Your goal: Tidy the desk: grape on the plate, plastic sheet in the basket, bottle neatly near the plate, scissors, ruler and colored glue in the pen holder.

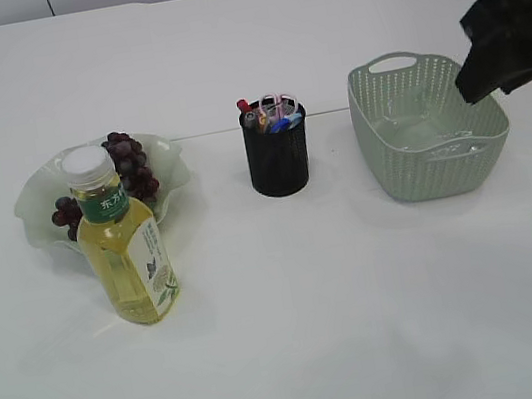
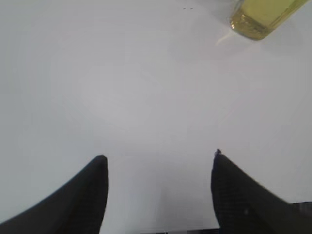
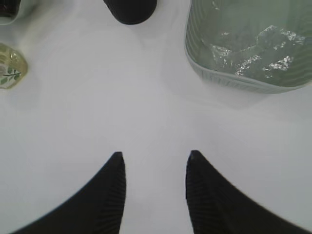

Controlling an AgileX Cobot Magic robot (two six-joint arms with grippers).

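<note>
Dark grapes (image 1: 129, 165) lie on the pale green plate (image 1: 38, 195). Just in front of the plate a bottle (image 1: 126, 242) of yellow drink stands upright. The black pen holder (image 1: 278, 157) holds pink-handled scissors (image 1: 276, 105) and coloured glue sticks (image 1: 284, 122); I cannot pick out the ruler. A clear plastic sheet (image 3: 253, 48) lies inside the green basket (image 1: 438, 167). My left gripper (image 2: 159, 155) is open over bare table, with the bottle's base (image 2: 263, 17) ahead to its right. My right gripper (image 3: 155, 153) is open and empty, short of the basket (image 3: 195, 63).
The right arm (image 1: 512, 29) hangs above the basket's far right corner. The white table (image 1: 318, 333) stretches bare in front of the objects. In the right wrist view the pen holder (image 3: 130, 10) and the bottle (image 3: 9, 66) sit at the top and left edges.
</note>
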